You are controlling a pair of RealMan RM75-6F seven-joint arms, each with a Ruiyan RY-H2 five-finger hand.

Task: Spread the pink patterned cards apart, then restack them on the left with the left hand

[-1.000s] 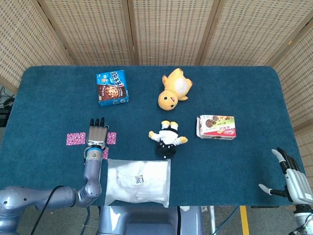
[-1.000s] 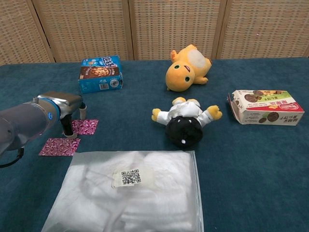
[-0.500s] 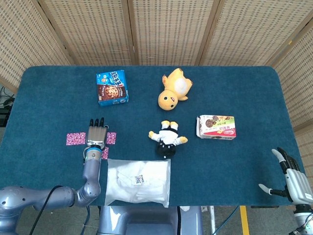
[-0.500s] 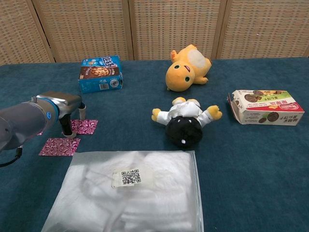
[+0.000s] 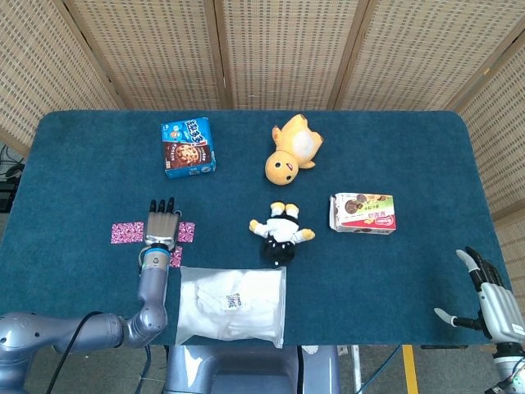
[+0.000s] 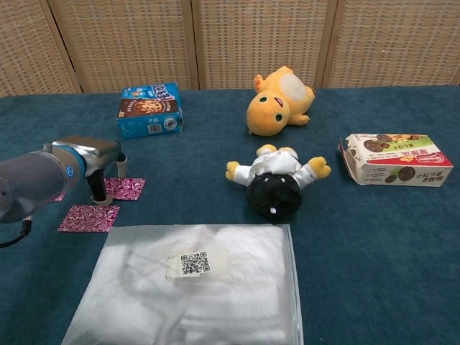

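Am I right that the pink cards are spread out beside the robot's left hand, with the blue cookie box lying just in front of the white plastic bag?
Not quite. The pink cards do lie spread by the left robot hand, but the head view shows the blue cookie box far back on the table, well apart from the white plastic bag.

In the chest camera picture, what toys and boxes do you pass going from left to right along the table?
Blue cookie box → black and white doll → yellow plush toy → red and green snack box.

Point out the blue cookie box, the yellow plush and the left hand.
blue cookie box [image 5: 189,147], head view, middle of its top face
yellow plush [image 6: 276,104], chest view, its body
left hand [image 5: 162,226], head view, back of the hand
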